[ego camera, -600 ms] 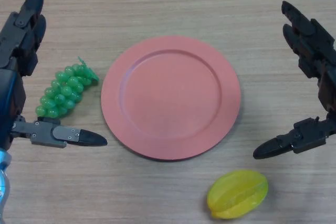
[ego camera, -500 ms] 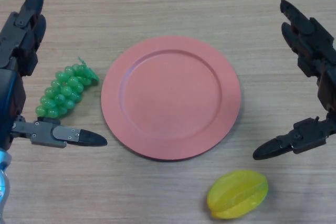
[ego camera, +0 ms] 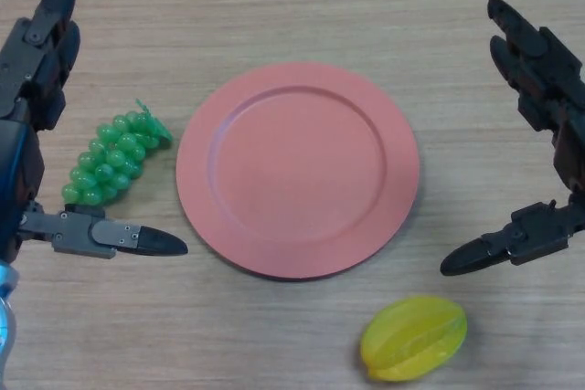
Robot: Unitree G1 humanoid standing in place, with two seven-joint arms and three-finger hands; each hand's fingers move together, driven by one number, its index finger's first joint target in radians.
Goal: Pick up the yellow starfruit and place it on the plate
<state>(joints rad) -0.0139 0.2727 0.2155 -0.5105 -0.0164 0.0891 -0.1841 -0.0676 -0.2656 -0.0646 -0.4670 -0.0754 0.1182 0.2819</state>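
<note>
We're seeing the ridged, waxy yellow starfruit (ego camera: 414,337) sitting below the smooth round plate (ego camera: 298,169) — left hand (ego camera: 37,70) and right hand (ego camera: 539,89) both hanging relaxed, spread wide.

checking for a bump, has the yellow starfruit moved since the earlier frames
No. The yellow ridged starfruit sits in the same spot below the round pink plate, lower right.

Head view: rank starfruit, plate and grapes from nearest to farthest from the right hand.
From the right hand, open at the view's right edge:
1. Yellow plastic starfruit, just below the thumb, near the front edge.
2. Round pink plate, centre of the wooden table.
3. Green plastic grape bunch, far left, beside the left hand.
</note>
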